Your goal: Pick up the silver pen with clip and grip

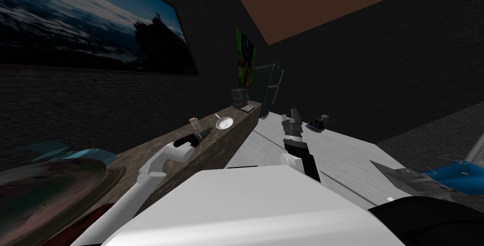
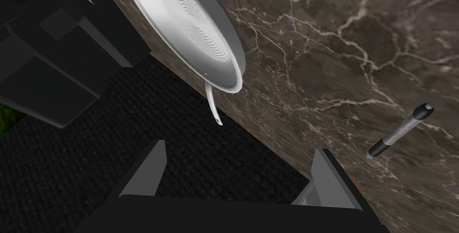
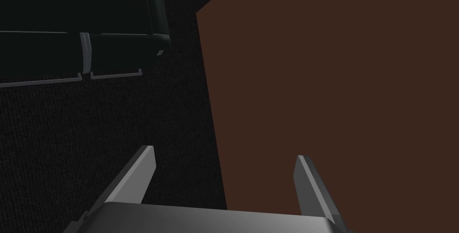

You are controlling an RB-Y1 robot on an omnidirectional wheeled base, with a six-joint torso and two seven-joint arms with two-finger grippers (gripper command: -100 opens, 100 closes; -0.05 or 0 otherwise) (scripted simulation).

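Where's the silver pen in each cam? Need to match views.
Left wrist view: the pen lies flat on the marbled counter, just outside the left gripper, apart from its open fingers.
Head view: too small to pick out for sure; expect it on the counter near the left gripper.
Right wrist view: not in it.
Shared landmark: the white pan, ahead of the left gripper in the head and left wrist views.

Left arm stretched forward at centre left of the head view, white forearm, dark left hand [image 1: 204, 135] with fingers spread wide, right arm bent upward at centre frame, right hand [image 1: 291, 114] pointing up, fingers parted
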